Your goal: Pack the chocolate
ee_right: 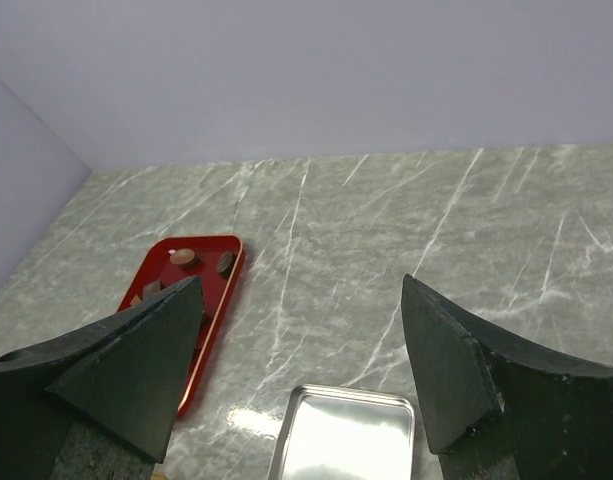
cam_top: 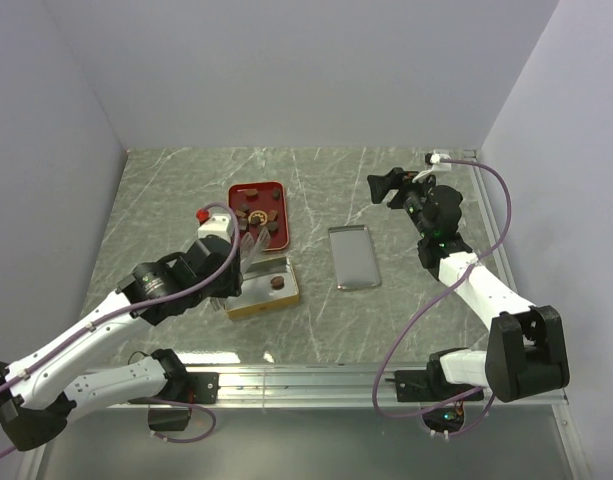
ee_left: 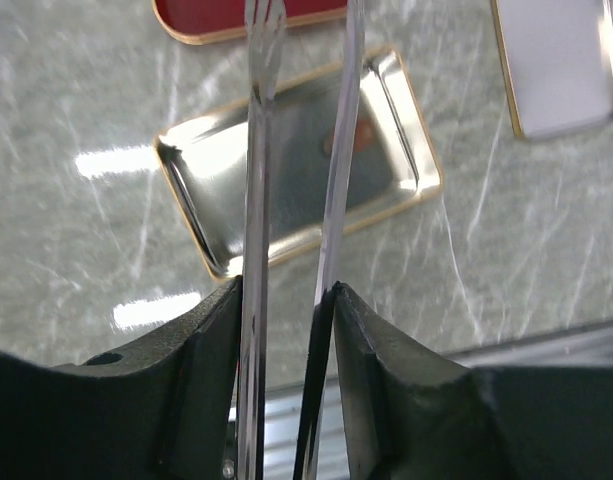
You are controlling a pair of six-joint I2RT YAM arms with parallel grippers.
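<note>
Top external view gives us the left hand point(cam_top: 244, 262) clenched on a pair of clear plastic tongs point(ee_left: 254, 180), whose blades reach out above the shallow gold rectangular metal tin point(ee_left: 291, 170) on the grey marbled counter point(cam_top: 166, 200). We see one small dark brown chocolate piece point(cam_top: 277, 283) lying inside that tin, toward its right end. More dark chocolate pieces point(cam_top: 258, 214) sit on the red rectangular tray point(cam_top: 236, 192) just beyond the tin. We find the right hand point(ee_right: 301, 285) released, its jaws spread wide with nothing between them, hovering above the counter beyond a silver rectangular lid point(cam_top: 353, 257).
</note>
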